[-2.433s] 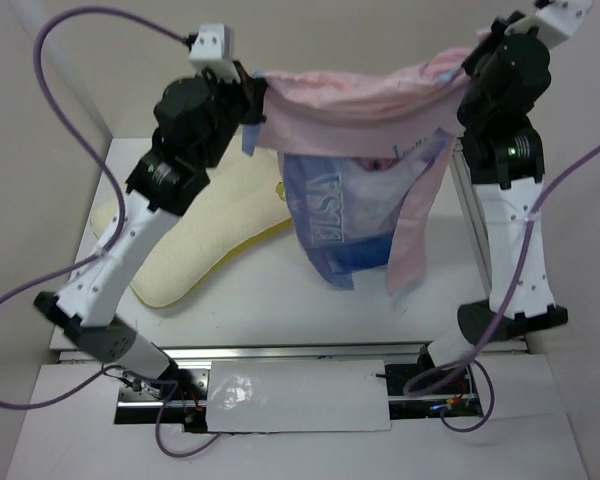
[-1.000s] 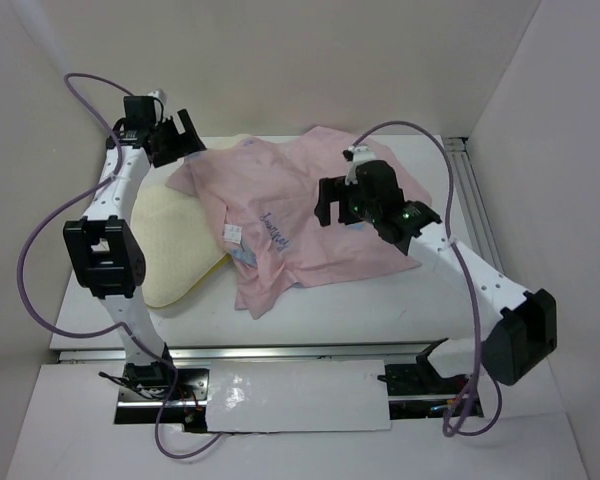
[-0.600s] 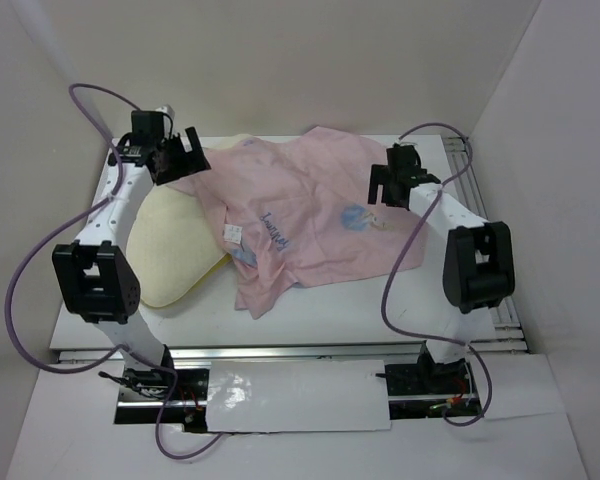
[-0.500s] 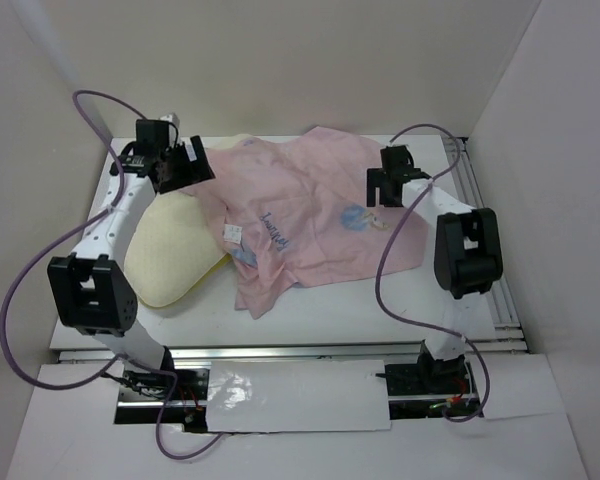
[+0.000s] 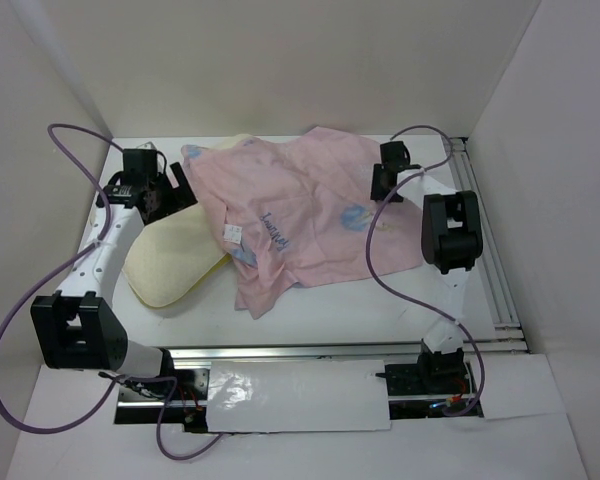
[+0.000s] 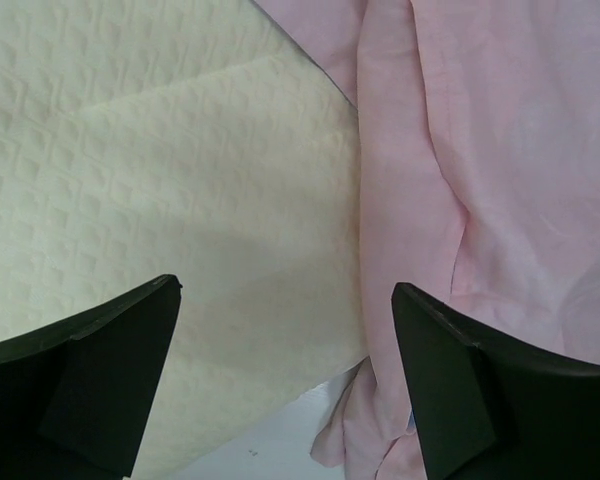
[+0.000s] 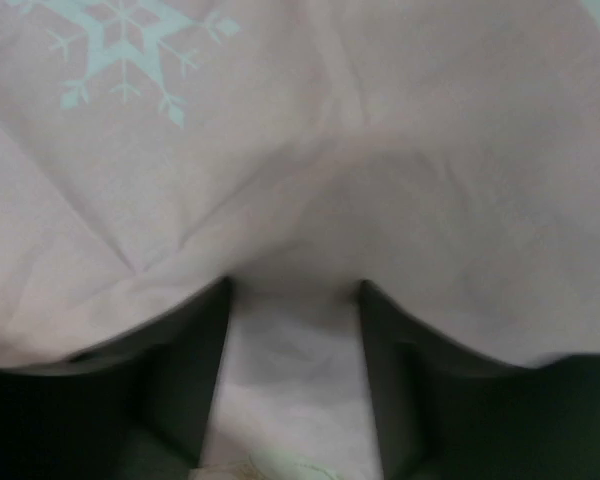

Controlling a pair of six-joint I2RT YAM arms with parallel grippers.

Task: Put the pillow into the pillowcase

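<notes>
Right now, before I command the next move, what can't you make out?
- Opening of the pillowcase: top view, lost in its own folds.
- Rest of the pillow: top view, covered by the pillowcase.
- Hold of the right gripper: right wrist view, the jaws are blurred in front of the fabric.

Enclosure, three sides, seen from above.
- Back wall [image 5: 300,60]: plain off-white panel across the top of the frame, unmarked.
- Left wall [image 5: 20,150]: same panel, angled inward; bright light patch at the upper left corner.
- Right wall [image 5: 560,180]: same panel, slightly greyer, in shade.
- Counter [image 5: 330,310]: flat white top, centre of frame, evenly lit with soft shadows.
- Metal rail [image 5: 497,290]: along the counter's right edge.
- Second rail [image 5: 300,353]: along the near edge.
- Glossy white sheet [image 5: 295,395]: bottom centre, showing a glare spot.
</notes>
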